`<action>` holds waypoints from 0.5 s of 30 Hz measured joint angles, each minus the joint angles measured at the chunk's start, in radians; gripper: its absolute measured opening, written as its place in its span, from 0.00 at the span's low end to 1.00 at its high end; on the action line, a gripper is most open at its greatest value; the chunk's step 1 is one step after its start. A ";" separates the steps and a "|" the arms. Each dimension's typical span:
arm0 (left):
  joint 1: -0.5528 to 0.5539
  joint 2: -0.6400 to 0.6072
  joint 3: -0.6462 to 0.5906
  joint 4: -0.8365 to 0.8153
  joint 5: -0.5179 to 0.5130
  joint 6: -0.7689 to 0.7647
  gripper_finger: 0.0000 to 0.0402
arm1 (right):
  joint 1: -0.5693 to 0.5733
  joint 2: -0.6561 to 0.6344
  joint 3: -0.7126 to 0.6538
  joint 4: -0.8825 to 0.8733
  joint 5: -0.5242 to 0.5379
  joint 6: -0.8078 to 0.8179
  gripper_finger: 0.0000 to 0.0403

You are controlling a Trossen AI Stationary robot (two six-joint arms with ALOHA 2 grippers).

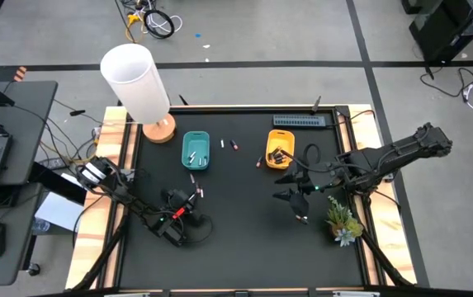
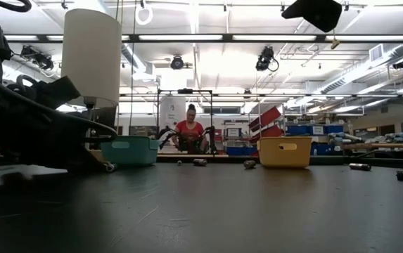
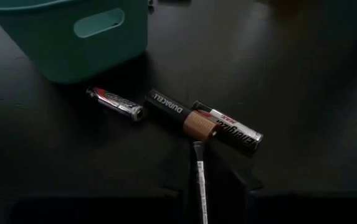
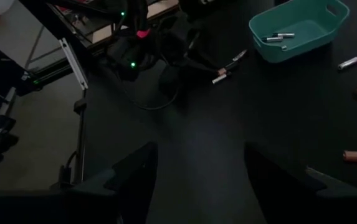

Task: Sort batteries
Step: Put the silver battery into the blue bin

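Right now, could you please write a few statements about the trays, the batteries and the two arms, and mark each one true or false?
1. The teal tray holds silver batteries. True.
2. The yellow tray stands left of the teal tray in the high view. False: it stands to its right.
3. The left end effector is over loose batteries lying near the teal tray. True.
4. The right end effector grips a battery. False: its fingers are open with nothing between them.
5. The lamp lies tipped over on the table. False: it stands upright on its wooden base.
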 joint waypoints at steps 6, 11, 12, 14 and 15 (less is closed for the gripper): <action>-0.001 0.000 -0.001 0.002 0.000 0.002 0.11 | 0.000 0.000 0.000 -0.005 0.001 0.004 0.61; -0.001 -0.002 -0.001 0.001 0.002 0.001 0.11 | 0.000 0.000 0.000 -0.011 0.004 0.004 0.61; -0.001 -0.005 -0.001 0.000 0.007 0.001 0.11 | 0.000 0.000 0.000 -0.013 0.004 0.004 0.61; 0.000 -0.014 0.002 -0.011 0.017 0.006 0.11 | 0.000 0.000 0.000 -0.018 0.004 0.004 0.61; 0.000 -0.021 0.006 -0.020 0.024 0.014 0.11 | 0.000 0.000 0.000 -0.020 0.004 0.004 0.61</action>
